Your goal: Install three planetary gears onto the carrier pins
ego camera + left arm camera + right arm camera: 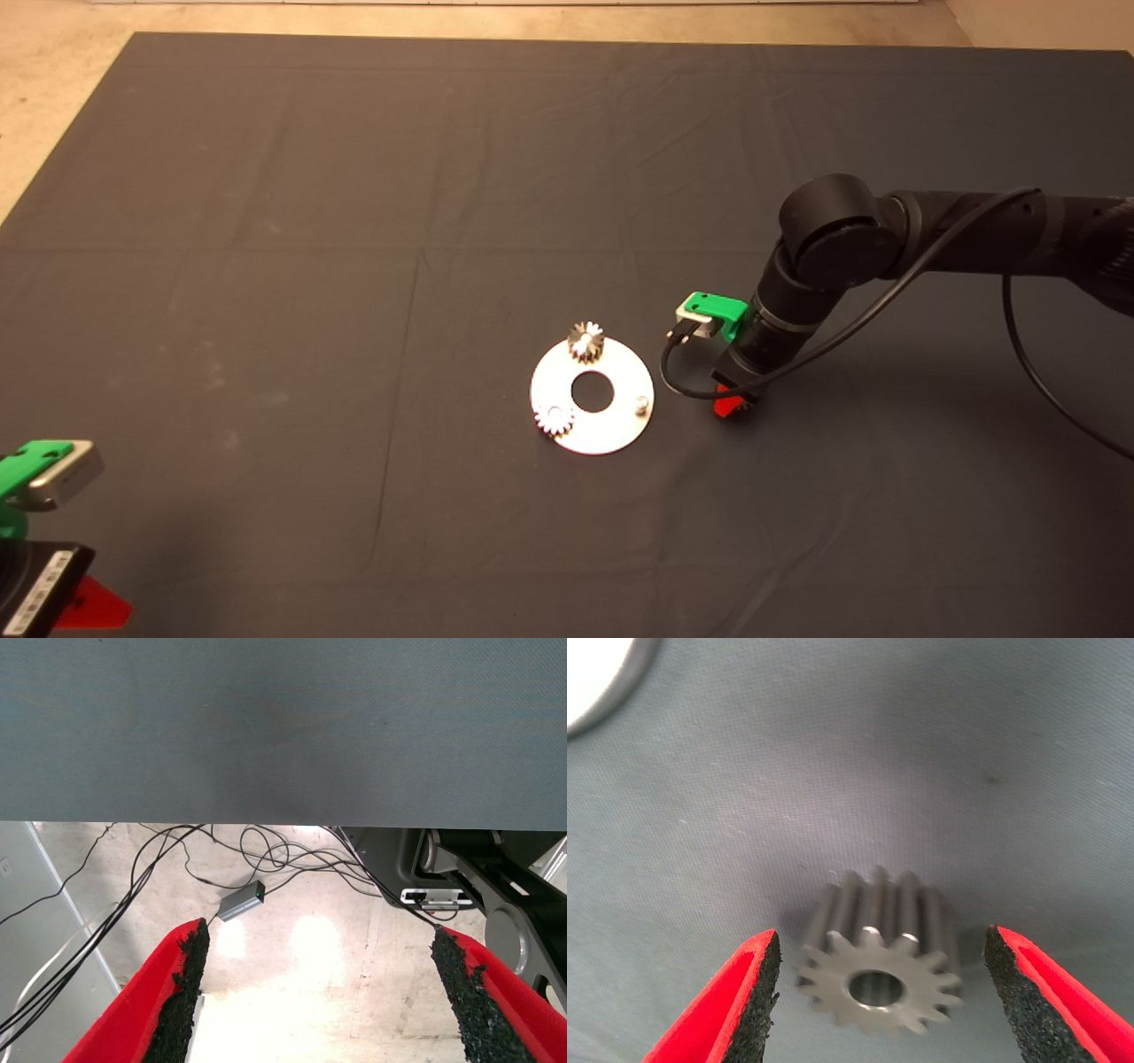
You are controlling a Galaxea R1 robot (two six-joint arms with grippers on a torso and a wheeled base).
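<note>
— Where do the planetary gears stand right now?

— Two are on the silver carrier disc [611, 430] in the middle of the dark mat [354, 221]. One gear [586, 341] sits at the disc's far edge, another gear [555, 419] at its near-left edge. The pin [640, 406] at the disc's right edge is bare.

— And the third gear?

— The third gear [879, 969] lies on the mat just right of the disc. In the right wrist view it rests flat, centre hole up, between the two red fingers [749, 997]. The head view hides it under the arm.

— Is the right gripper holding it?

— No. The right gripper [879, 992] is low over the mat, close beside the disc's right edge, with its jaws spread wide. Both black pads stand clear of the gear's teeth, a gap showing on each side.

— The left gripper?

— The left gripper [314, 992] waits at the mat's near-left corner, fingers wide apart with nothing between them. Its wrist view looks past the mat's edge to the floor, where black cables [257, 850] and a small grey box [241, 902] lie.
</note>
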